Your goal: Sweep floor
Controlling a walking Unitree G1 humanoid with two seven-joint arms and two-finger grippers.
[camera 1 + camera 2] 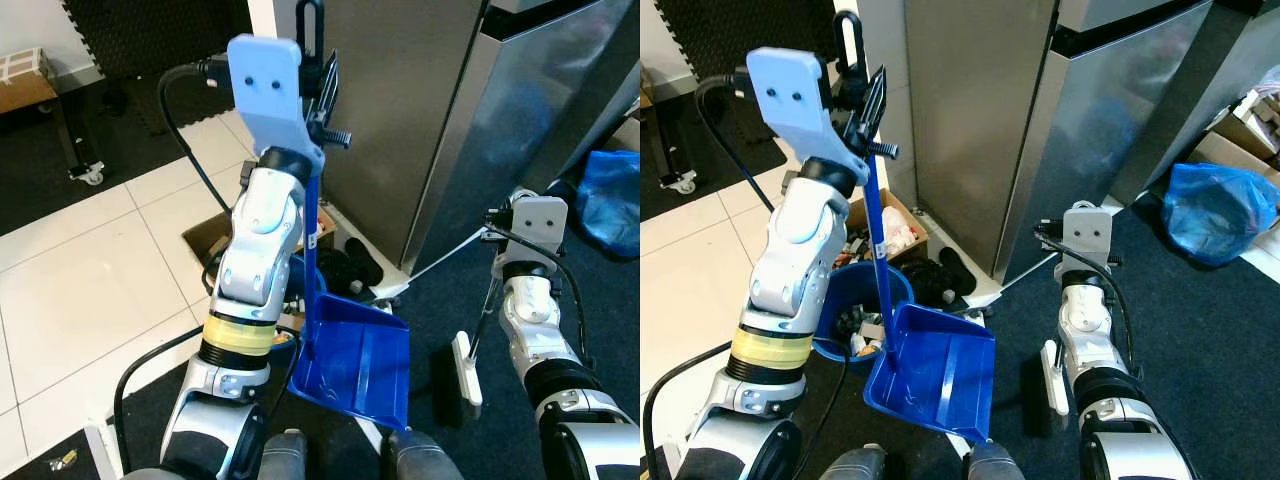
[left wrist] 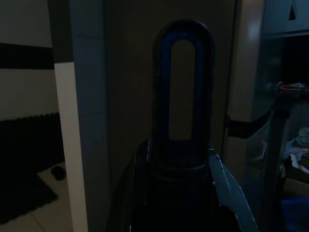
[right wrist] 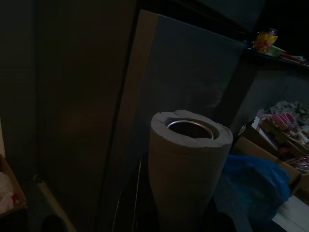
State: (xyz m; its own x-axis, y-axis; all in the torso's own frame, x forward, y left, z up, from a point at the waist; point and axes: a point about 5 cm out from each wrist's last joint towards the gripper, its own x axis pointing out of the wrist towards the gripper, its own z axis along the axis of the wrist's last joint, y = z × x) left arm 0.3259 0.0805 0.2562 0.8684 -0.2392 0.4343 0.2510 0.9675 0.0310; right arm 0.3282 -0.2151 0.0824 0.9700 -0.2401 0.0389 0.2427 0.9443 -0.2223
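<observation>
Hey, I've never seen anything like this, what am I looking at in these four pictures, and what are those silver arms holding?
This is a walking humanoid robot doing a sweeping chore. The two bright pictures come from a stereo camera on its head, looking down at its own silver arms. The two dark pictures come from cameras on its wrists.

The left pincer is raised and shut on the tall handle of a blue dustpan, whose scoop hangs low in front of the robot. The right pincer holds a broom by its white handle; the wrist view shows the handle's hollow tip.

Nearby are a blue bucket of rubbish, a cardboard box, a blue plastic bag and grey cabinets.
</observation>
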